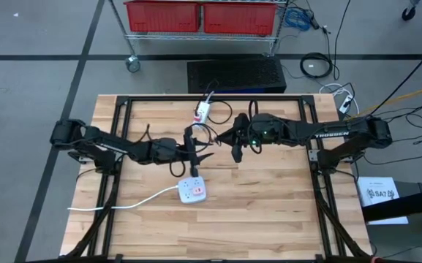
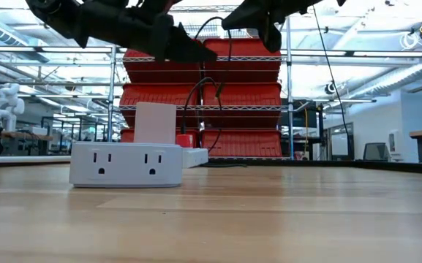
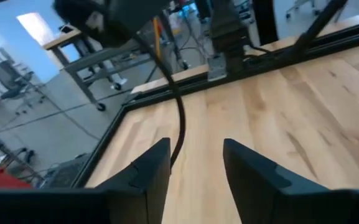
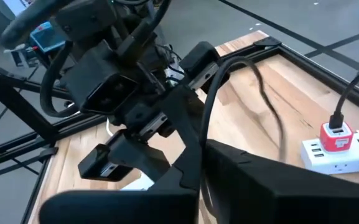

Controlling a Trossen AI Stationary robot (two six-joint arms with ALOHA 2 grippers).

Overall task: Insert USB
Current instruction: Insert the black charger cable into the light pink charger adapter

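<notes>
The left gripper (image 1: 205,155) hangs with fingers apart and empty above the white power strip (image 1: 193,191), while the right gripper (image 1: 238,155), shut, grips the black cable (image 4: 207,109), so insertion seems undone.

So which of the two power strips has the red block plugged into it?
The far power strip near the table's back edge carries the red block. The near power strip has none.

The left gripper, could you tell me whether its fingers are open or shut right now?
Open. In its wrist view the left gripper shows two dark fingers spread apart, bare wooden table between them, nothing held.
</notes>
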